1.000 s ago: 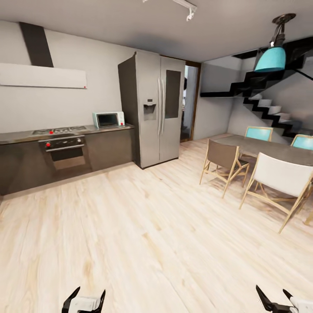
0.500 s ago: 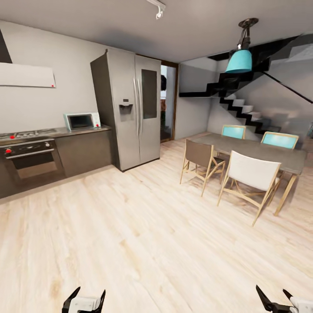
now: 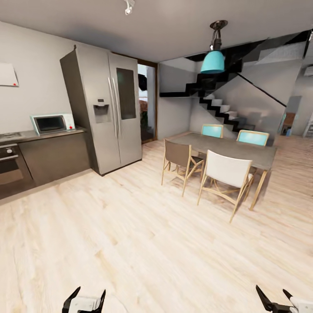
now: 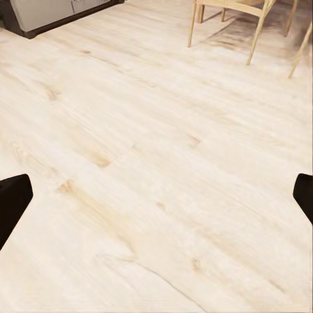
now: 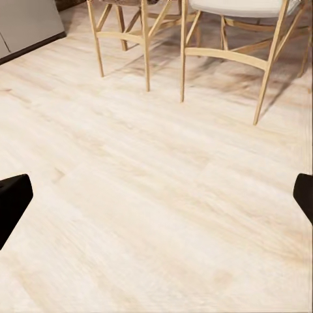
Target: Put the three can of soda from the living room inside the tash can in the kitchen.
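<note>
In the kitchen, the left gripper [image 3: 84,301] and right gripper [image 3: 275,299] hung low with fingers spread, carrying nothing, over pale wood floor [image 3: 143,243] near the steel refrigerator [image 3: 104,115], apparently in transit.

The whole head view swings to the robot's right, so the camera has turned, not the room. The fridge [image 3: 102,113] now sits well left of centre, the microwave [image 3: 51,123] is near the left edge, and the oven [image 3: 8,163] is half cut off there. The range hood is almost gone from sight. The dining table [image 3: 234,150] with its chairs [image 3: 226,174] now stands fully in view, right of centre, and the teal lamp [image 3: 212,61] and the stairs [image 3: 221,108] shift leftward. More floor [image 3: 152,243] opens at the right.
</note>
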